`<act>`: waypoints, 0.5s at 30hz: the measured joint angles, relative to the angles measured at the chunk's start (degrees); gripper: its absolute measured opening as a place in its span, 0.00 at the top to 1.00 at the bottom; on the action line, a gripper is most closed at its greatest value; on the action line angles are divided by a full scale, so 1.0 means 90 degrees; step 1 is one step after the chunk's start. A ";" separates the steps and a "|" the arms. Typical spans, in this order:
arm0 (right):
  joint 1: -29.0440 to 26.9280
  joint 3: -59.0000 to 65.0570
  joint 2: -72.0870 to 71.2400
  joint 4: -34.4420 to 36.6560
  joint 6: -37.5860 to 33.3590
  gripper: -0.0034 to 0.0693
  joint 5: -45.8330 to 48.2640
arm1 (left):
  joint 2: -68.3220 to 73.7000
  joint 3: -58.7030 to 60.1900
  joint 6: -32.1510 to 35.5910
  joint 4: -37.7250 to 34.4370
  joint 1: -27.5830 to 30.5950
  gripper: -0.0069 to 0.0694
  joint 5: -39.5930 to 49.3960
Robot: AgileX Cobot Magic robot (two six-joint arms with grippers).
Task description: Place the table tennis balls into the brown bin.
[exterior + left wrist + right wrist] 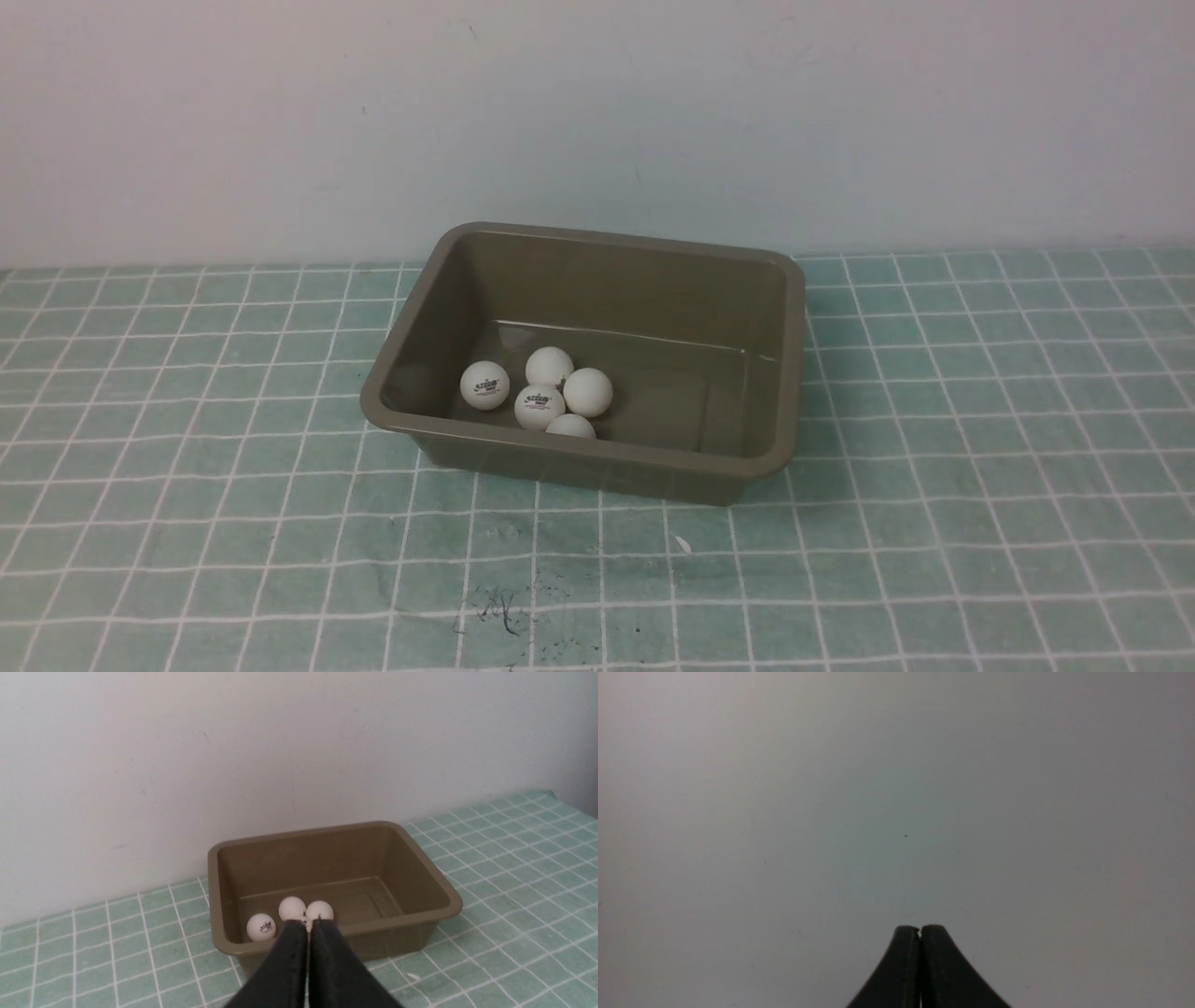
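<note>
The olive-brown bin [794,373] stands mid-table near the wall. Several white table tennis balls [540,405] lie clustered on its floor at the near left corner; two show dark logos. In the left wrist view the bin [448,896] is ahead, with balls [261,927] inside, some hidden behind my fingers. My left gripper [309,921] is shut and empty, its black fingers pressed together short of the bin's near rim. My right gripper [920,927] is shut and empty, facing only the blank wall. Neither gripper appears in the front view.
A green checked cloth [980,485] covers the table. A pale wall [597,112] rises just behind the bin. A small white scrap [681,544] and dark scribble marks [499,611] lie on the cloth in front of the bin.
</note>
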 joint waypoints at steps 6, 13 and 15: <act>0.0000 0.0000 0.0000 0.0000 0.0000 0.97 0.0029 | -0.0754 0.0482 0.0000 -0.0178 0.0000 0.92 0.0031; 0.0000 0.0000 0.0000 -0.0009 0.0000 0.97 0.0029 | -0.0773 0.0605 0.0000 -0.0195 0.0000 0.92 0.0468; 0.0000 0.0000 0.0000 -0.0014 0.0000 0.97 0.0029 | -0.0773 0.0605 0.0061 -0.0133 0.0000 0.92 0.0458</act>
